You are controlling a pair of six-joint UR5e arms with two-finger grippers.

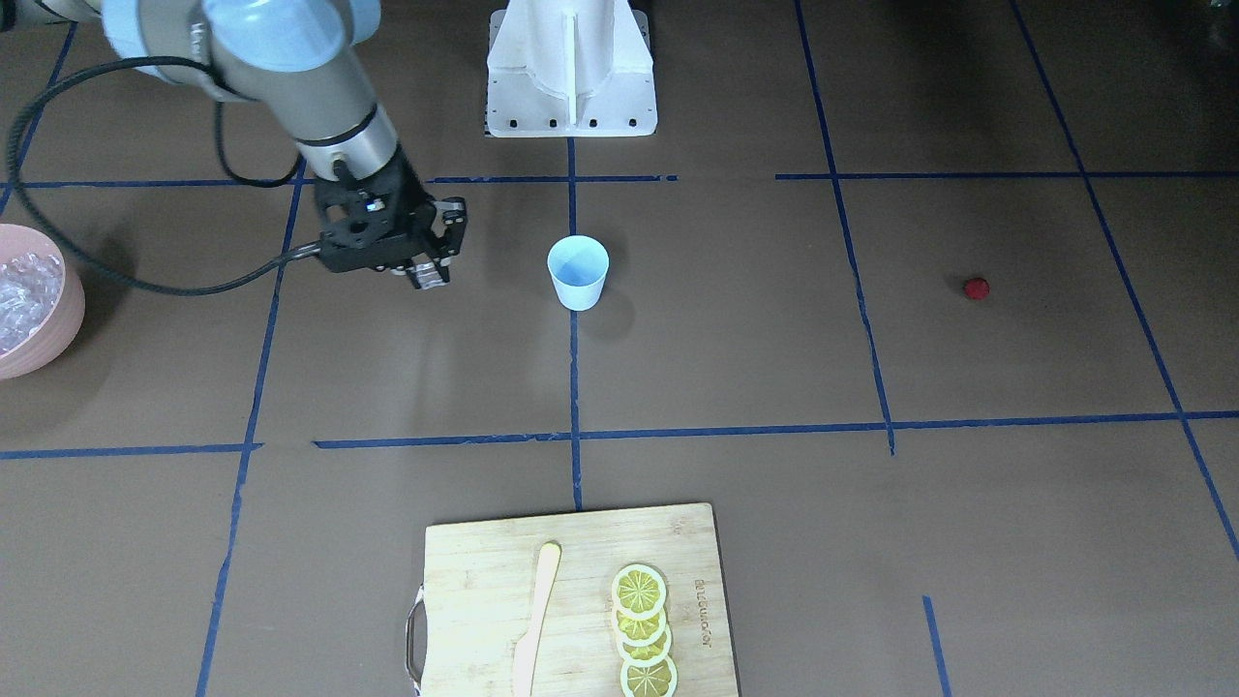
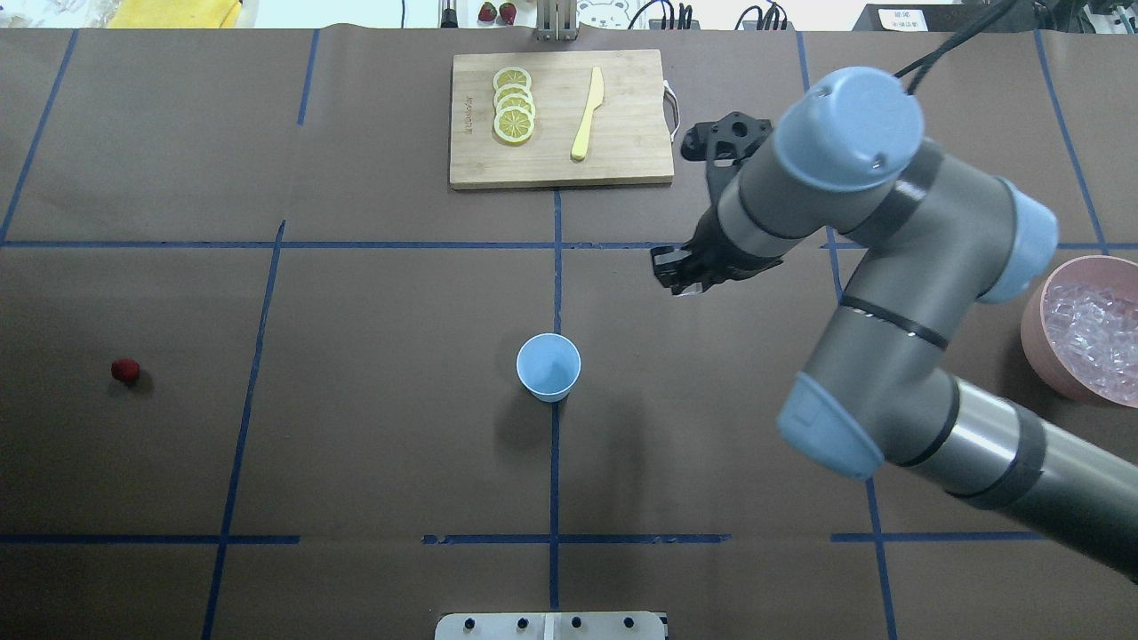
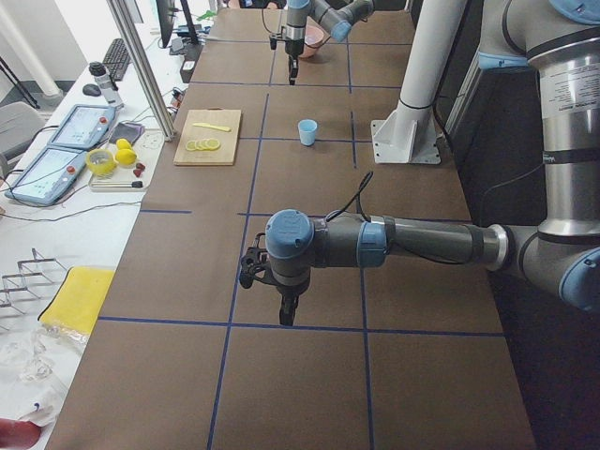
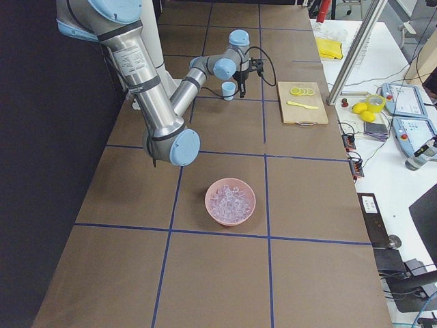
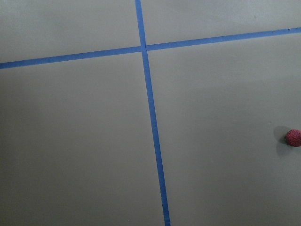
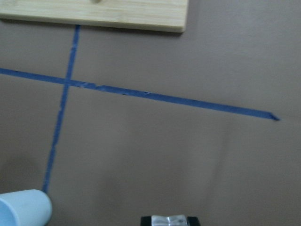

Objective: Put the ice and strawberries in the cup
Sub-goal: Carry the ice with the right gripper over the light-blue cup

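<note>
The pale blue cup (image 1: 578, 273) stands upright mid-table; it also shows in the overhead view (image 2: 548, 366) and at the lower left of the right wrist view (image 6: 23, 209). My right gripper (image 1: 431, 274) hangs above the table beside the cup, toward the pink bowl's side, and is shut on a clear ice cube (image 6: 169, 220). More ice (image 2: 1089, 338) fills the pink bowl (image 2: 1036, 342). The red strawberry (image 2: 125, 370) lies alone on my left side of the table and shows in the left wrist view (image 5: 294, 137). My left gripper (image 3: 286, 311) hangs above the table; I cannot tell whether it is open.
A wooden cutting board (image 2: 622, 151) with lemon slices (image 2: 514, 114) and a yellow knife (image 2: 588, 114) lies at the operators' edge. The robot's white base (image 1: 571, 68) stands behind the cup. Blue tape lines cross the brown table.
</note>
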